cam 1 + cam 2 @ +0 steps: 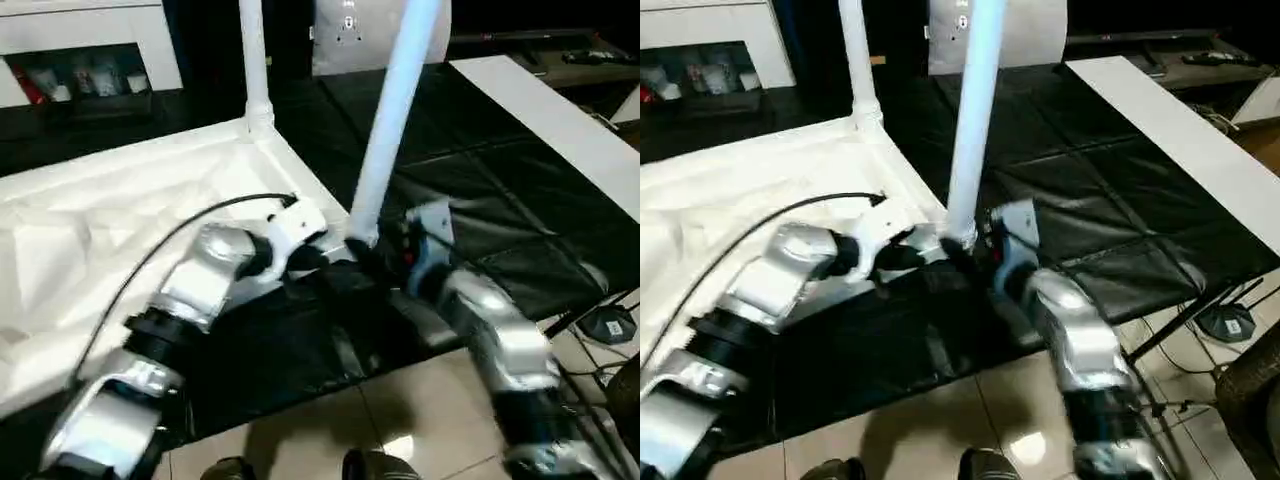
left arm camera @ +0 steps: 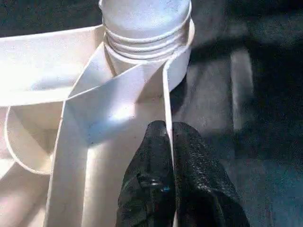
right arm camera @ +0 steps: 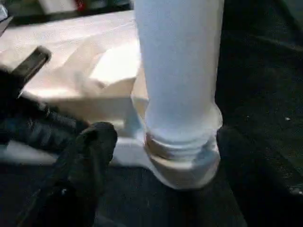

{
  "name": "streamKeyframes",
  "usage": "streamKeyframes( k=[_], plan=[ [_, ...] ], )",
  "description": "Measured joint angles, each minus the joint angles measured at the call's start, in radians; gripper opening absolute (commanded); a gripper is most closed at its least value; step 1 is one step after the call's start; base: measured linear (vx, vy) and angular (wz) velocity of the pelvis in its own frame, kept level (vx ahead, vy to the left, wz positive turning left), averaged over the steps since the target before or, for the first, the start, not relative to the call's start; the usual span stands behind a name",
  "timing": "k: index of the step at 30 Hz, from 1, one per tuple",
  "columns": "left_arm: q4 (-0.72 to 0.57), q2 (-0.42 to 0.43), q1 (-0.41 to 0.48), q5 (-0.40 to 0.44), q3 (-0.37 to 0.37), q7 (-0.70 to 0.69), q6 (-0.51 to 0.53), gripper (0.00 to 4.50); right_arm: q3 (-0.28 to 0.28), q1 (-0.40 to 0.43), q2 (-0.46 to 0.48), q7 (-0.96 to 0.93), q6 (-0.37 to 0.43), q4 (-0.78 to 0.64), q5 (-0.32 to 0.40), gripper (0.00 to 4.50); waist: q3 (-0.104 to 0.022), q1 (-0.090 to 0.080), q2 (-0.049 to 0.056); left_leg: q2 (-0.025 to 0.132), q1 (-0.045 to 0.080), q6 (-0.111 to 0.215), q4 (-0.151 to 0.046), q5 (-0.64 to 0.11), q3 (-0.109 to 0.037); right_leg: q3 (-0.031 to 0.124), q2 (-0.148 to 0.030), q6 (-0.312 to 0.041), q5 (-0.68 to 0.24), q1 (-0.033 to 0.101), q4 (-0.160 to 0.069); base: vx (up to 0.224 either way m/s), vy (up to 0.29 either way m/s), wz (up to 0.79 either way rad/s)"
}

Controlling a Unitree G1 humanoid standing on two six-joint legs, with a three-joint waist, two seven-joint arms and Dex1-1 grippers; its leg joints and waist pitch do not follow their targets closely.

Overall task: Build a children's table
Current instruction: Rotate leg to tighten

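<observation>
White plastic, upside down on a black-covered work table (image 1: 480,200): children's table (image 1: 150,200) lying with ribbed hollow underside facing up, spreading across the left half of the scene. Standing up from the near right corner socket, one long round leg (image 1: 395,120), leaning slightly right toward its top, threaded base sitting partly in the socket with a few thread rings showing. Rising from the far right corner, a second leg (image 1: 253,60), upright.

Pinching the thin outer rim of the table just beside the near corner socket: left gripper (image 2: 169,137), black fingers (image 2: 151,161) squeezed together with the rim wall between them, one finger inside the hollow, the other outside. Reaching in from the near left, silver left forearm (image 1: 190,285), a black cable arching over it.

Flanking the base of the near leg: right gripper (image 3: 161,156), fingers standing wide apart, one on each side of the leg; touching or just clear, cannot tell. Coming in from the near right, silver right forearm (image 1: 500,350).

Lying farther right across the black cover, a flat white board (image 1: 560,120). Standing at far left, a white cabinet (image 1: 90,45) with small items in an open compartment. Showing at the near edge, pale floor tiles (image 1: 400,420).
</observation>
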Motion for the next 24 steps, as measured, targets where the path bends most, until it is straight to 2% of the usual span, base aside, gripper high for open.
streamKeyframes(
  k=[6,9,12,17,24],
  plan=[
    [0.039,0.088,0.006,-0.029,-0.013,-0.156,-0.151,0.00,0.031,0.017,-0.161,0.227,-0.025,-0.026,0.026,4.45,0.000,0.015,0.000,0.000,0.000,0.000,0.000,0.000,0.000,0.000,0.000,0.000,0.000,0.000,0.000,0.000,0.000,0.00],
    [0.040,0.128,0.009,-0.040,-0.033,-0.251,-0.210,0.00,0.032,0.015,-0.217,0.313,-0.025,-0.026,0.047,4.45,0.000,0.028,0.000,0.000,0.000,0.000,0.000,0.000,0.000,0.000,0.000,0.000,0.000,0.000,0.000,0.000,0.000,0.00],
    [0.044,0.151,0.009,-0.047,-0.053,-0.338,-0.268,0.00,0.051,0.007,-0.268,0.420,-0.025,-0.026,0.071,4.45,0.000,0.042,0.000,0.000,0.000,0.000,0.001,0.000,0.000,0.000,-0.001,0.000,0.000,0.001,0.000,0.000,0.000,0.00],
    [0.045,0.156,0.008,-0.061,-0.082,-0.424,-0.320,0.00,0.098,-0.007,-0.303,0.555,-0.018,-0.027,0.102,4.45,0.000,0.049,0.000,0.000,0.000,0.001,0.003,0.000,0.001,0.000,-0.002,-0.001,0.000,0.003,0.000,0.000,0.000,0.00],
    [0.044,0.148,0.007,-0.073,-0.114,-0.501,-0.365,0.00,0.152,-0.048,-0.315,0.646,-0.011,-0.015,0.111,3.85,0.000,0.056,0.000,0.000,0.000,0.002,0.004,0.001,0.001,0.000,-0.002,-0.001,0.001,0.003,0.002,0.000,0.000,0.00]
  ],
)
